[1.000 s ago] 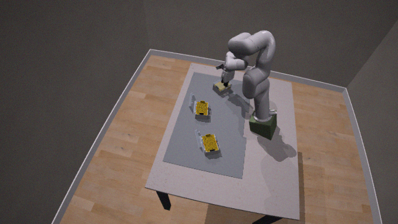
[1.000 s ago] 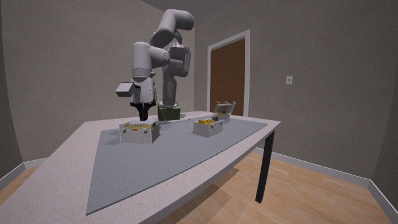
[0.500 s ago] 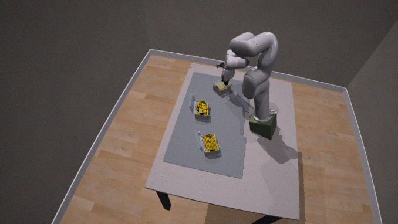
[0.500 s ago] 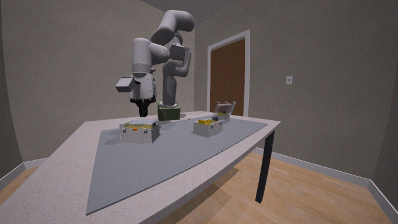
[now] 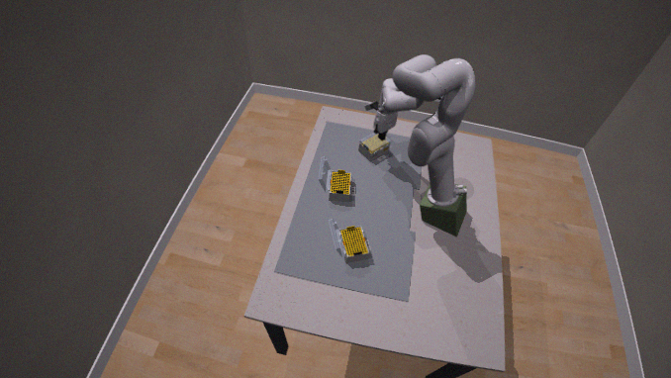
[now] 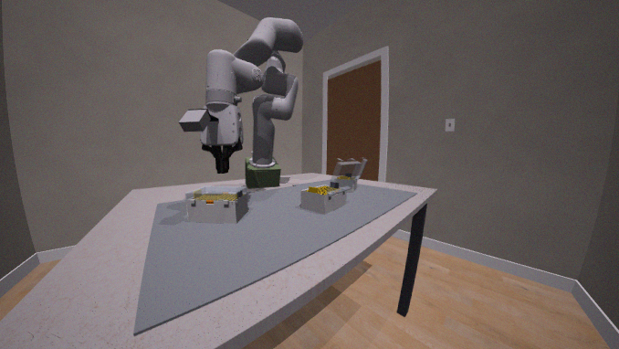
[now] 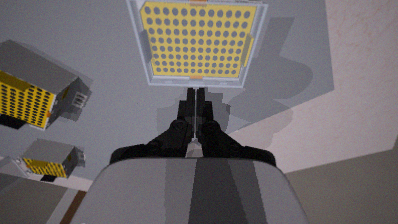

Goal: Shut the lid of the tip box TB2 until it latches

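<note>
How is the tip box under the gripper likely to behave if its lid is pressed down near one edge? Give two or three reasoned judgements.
The tip box stands loose on the mat, so an off-centre push would probably slide or turn it. It looks low and wide, so tipping seems unlikely. Its walls look like rigid plastic, likely light; the shut gripper hangs above it, apart.

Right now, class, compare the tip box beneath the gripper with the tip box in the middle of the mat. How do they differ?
The box under the shut gripper has its clear lid lying flat over its yellow insert; the middle box has its lid standing open. The first box sits near one end of the mat, while the middle one lies nearer its centre. Both stand level on the grey mat and hold yellow inserts.
</note>
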Action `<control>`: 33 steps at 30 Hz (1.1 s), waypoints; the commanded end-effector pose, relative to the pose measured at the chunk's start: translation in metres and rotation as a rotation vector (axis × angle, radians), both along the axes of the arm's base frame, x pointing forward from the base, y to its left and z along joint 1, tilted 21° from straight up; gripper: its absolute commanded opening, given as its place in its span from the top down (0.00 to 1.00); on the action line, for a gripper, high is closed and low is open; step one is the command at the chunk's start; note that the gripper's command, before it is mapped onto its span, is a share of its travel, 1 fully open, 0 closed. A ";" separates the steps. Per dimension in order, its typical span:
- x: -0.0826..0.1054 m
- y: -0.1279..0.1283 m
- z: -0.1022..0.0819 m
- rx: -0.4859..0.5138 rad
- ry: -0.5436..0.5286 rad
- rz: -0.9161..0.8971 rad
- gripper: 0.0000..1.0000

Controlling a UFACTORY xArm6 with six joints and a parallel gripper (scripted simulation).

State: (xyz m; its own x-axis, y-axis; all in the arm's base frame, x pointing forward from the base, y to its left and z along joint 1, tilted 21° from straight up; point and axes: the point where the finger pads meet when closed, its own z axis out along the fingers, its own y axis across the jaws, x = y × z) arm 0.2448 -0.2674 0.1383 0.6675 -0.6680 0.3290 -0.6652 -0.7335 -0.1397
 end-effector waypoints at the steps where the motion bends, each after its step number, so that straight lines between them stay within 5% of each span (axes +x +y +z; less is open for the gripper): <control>1: -0.001 0.000 0.004 -0.002 -0.001 0.000 1.00; 33: -0.004 0.001 0.013 -0.002 -0.001 0.000 1.00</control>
State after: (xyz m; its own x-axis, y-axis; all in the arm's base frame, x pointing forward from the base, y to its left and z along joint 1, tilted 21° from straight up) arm 0.2406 -0.2655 0.1496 0.6678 -0.6682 0.3280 -0.6652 -0.7335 -0.1400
